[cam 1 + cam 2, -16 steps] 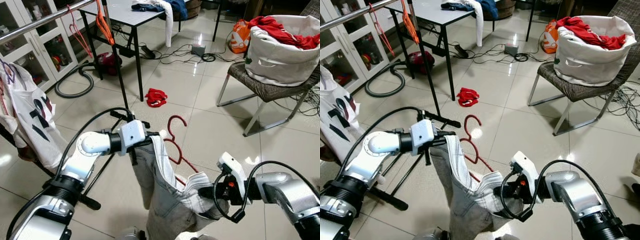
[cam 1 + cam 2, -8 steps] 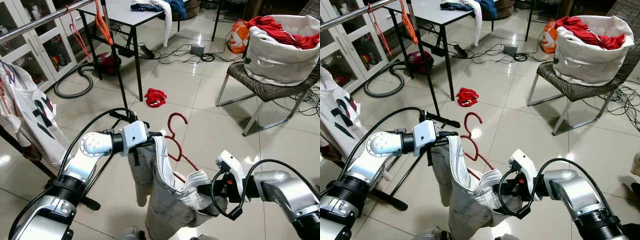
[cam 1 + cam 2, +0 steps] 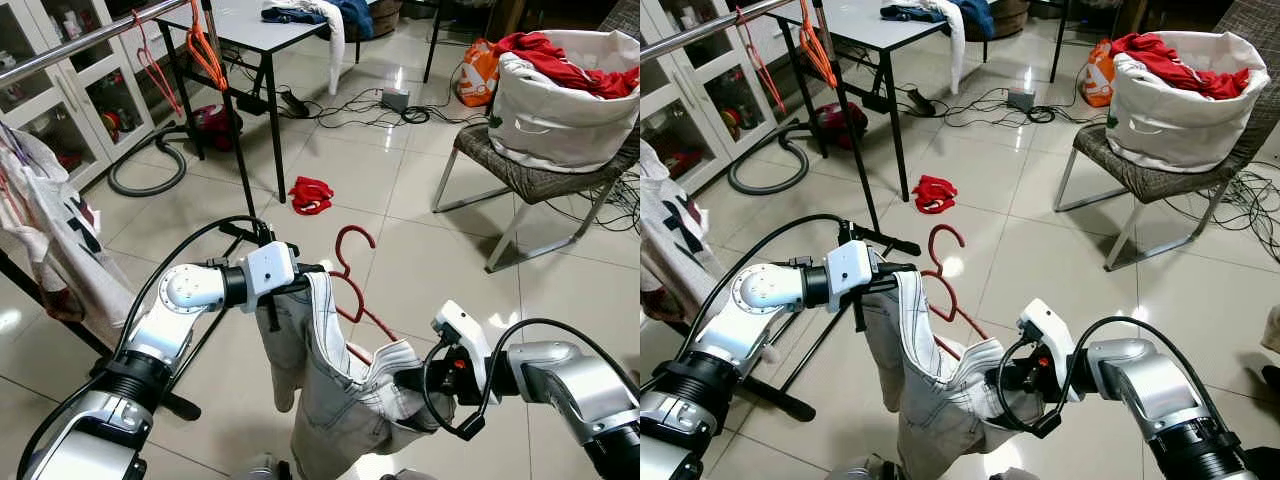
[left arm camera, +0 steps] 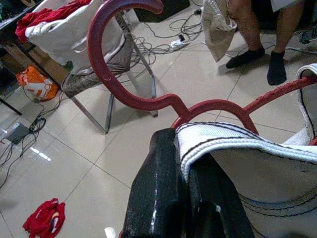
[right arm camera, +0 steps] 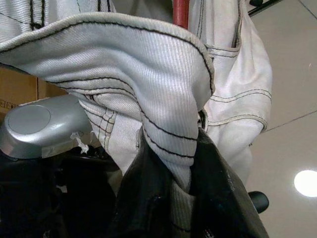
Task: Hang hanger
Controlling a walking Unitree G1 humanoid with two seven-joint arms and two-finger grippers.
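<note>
Between the two arms, low over the tiled floor, the red plastic hanger [image 3: 352, 290] sits threaded into pale grey trousers [image 3: 340, 400] — left gripper [image 4: 185, 163] and right gripper [image 5: 171, 168] each clamped on the waistband — well apart from the silver clothes rail [image 3: 95, 35], so hanging remains.

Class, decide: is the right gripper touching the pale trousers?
Touching. The right wrist view shows the right gripper with a fold of the pale trousers pinched between its black fingers, no gap visible.
</note>
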